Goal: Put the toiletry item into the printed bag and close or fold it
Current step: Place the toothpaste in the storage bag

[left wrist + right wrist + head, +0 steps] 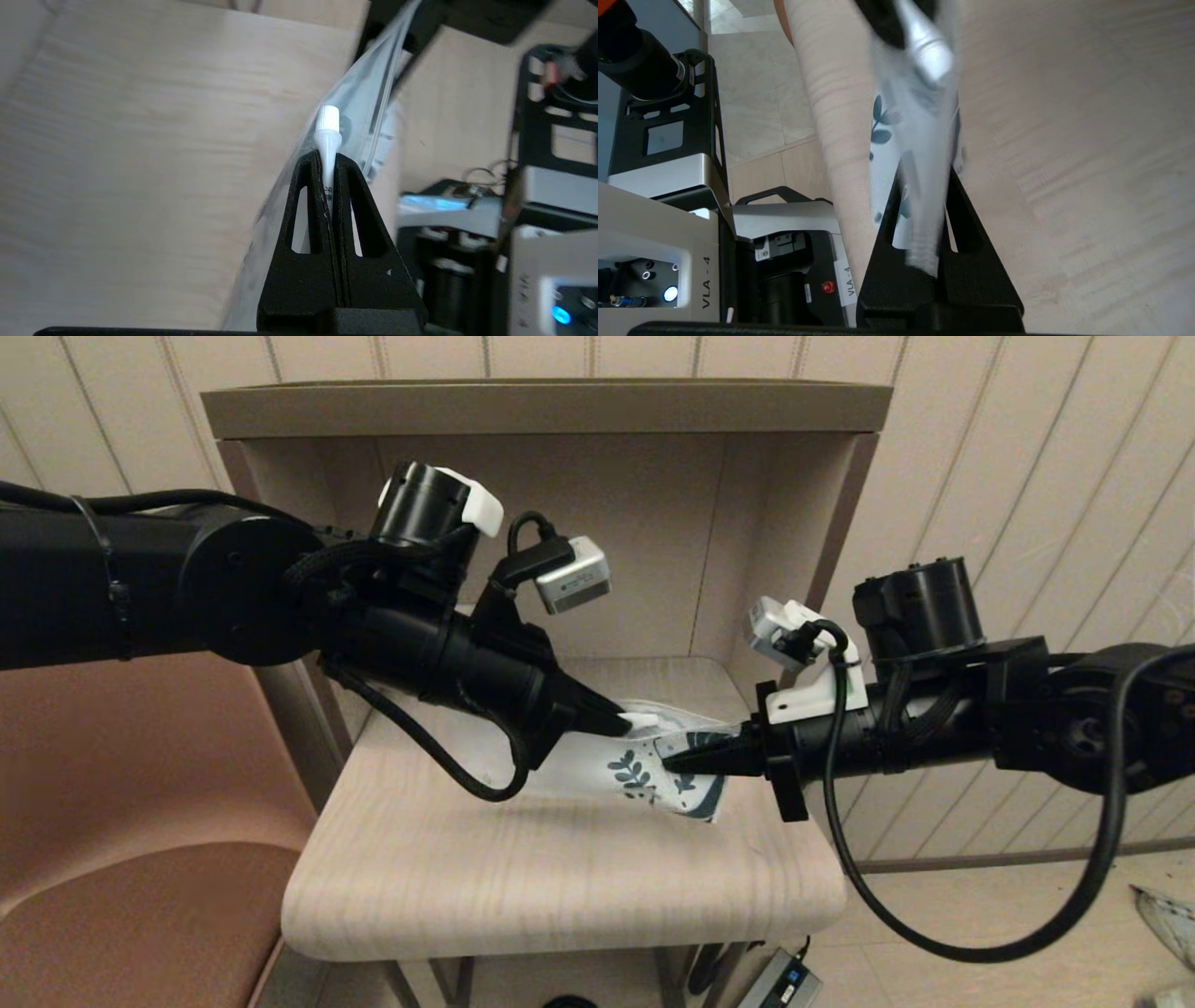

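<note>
Left wrist view: left gripper (330,161) jaws clamped on one white toothpaste tube (328,135), capped tip protruding past jaws, against one printed zip bag (369,107). Right gripper (924,186) jaws pinch bag's leaf-print end, lifted above one wooden shelf (560,868).

Soft, warm, even indoor light fills the head view, with no hard glare; the bench (560,859) is pale and evenly lit, and faint shadows lie under the two arms. The recess at the far side is dimmer. In the left wrist view the toiletry item (327,135) is sharp, while the printed bag (355,121) beside it smears with motion blur. The right wrist view shows the bag heavily streaked and blurred above the right claw (924,205); a small blue lamp glows at one edge
</note>
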Robot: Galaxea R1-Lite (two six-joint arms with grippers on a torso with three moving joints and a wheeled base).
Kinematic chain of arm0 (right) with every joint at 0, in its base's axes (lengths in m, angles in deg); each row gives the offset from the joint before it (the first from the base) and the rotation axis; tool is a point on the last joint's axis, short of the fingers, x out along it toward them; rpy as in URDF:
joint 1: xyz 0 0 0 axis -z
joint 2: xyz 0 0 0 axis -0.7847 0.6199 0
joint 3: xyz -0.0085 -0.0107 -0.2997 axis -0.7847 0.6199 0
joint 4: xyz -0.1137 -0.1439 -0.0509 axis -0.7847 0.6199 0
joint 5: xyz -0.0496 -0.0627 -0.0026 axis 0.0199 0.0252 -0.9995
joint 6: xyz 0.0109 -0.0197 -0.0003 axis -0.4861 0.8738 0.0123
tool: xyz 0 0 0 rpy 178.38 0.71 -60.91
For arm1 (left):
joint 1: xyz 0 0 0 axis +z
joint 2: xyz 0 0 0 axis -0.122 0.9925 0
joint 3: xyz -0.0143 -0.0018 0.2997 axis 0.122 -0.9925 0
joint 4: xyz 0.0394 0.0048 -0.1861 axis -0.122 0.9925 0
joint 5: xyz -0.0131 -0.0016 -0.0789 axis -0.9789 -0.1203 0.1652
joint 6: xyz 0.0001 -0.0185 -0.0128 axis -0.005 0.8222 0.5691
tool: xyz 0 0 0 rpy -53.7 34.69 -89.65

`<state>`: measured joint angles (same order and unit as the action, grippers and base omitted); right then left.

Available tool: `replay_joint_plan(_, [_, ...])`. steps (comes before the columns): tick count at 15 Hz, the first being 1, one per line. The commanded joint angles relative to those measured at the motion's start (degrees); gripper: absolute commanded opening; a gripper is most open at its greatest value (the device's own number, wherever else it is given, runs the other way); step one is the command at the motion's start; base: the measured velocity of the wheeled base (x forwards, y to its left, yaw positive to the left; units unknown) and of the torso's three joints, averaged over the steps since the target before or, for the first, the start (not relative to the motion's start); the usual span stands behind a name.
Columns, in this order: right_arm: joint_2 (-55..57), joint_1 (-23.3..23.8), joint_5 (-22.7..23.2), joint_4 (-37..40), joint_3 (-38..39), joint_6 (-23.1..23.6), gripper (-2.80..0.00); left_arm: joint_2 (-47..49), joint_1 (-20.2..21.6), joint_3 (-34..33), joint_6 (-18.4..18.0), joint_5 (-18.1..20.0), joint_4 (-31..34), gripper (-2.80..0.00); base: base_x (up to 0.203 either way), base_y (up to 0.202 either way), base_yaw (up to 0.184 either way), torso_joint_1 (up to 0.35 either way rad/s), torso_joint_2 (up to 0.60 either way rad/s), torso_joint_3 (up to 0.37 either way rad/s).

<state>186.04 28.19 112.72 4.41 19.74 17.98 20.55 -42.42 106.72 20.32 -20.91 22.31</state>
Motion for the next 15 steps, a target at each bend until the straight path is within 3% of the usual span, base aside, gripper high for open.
replay_joint_plan(1, [-0.7,-0.4,0.3,0.0,0.2,0.1,-2.80,0.1,0.1,0.0,-0.2,-0.8,0.0,-2.80,0.000,0.000,0.000,0.000,0.00,0.000])
replay_joint_plan(15, [-3.2,-2.1,0.3,-0.4,1.6,0.1,-2.80,0.5,0.0,0.7,0.0,-1.1,0.0,-2.80,0.000,0.000,0.000,0.000,0.00,0.000])
